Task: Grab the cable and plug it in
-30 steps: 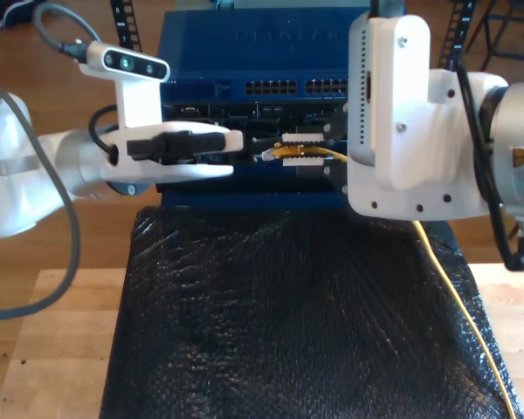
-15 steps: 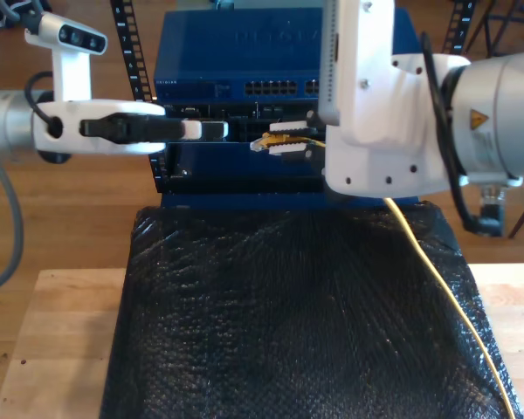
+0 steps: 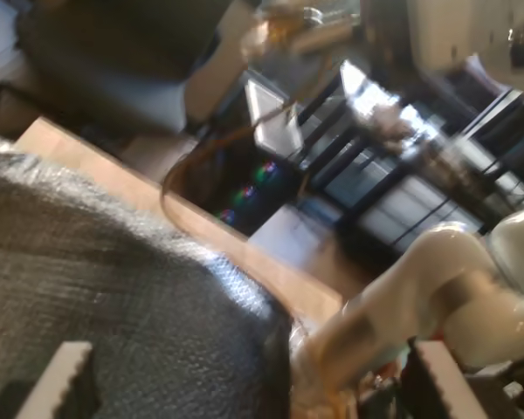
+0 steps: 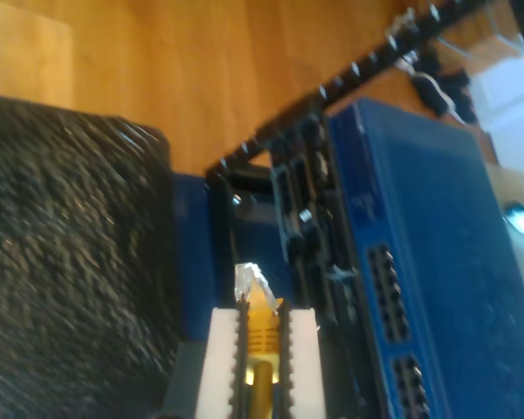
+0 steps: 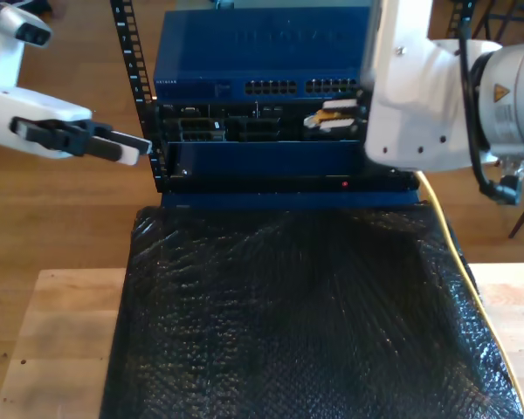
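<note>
You see a black sheet (image 5: 288, 323) with a rough, pebbled, faintly glossy plastic look over a pale matt wooden table (image 5: 57, 332). The blue network switch (image 5: 262, 52) has smooth painted metal casing. The cable (image 5: 458, 262) wears smooth yellow plastic, its plug (image 4: 251, 279) clear and glossy, between my second gripper (image 4: 260, 349)'s ribbed white pads.

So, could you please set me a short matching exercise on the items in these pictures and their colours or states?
Things:
1. cable
2. network switch
3. mat
4. my second end effector

Descriptions:
A. blue
B. black, textured
C. pale yellow
D. shut on the cable's plug

Pairs: 1-C, 2-A, 3-B, 4-D
</note>
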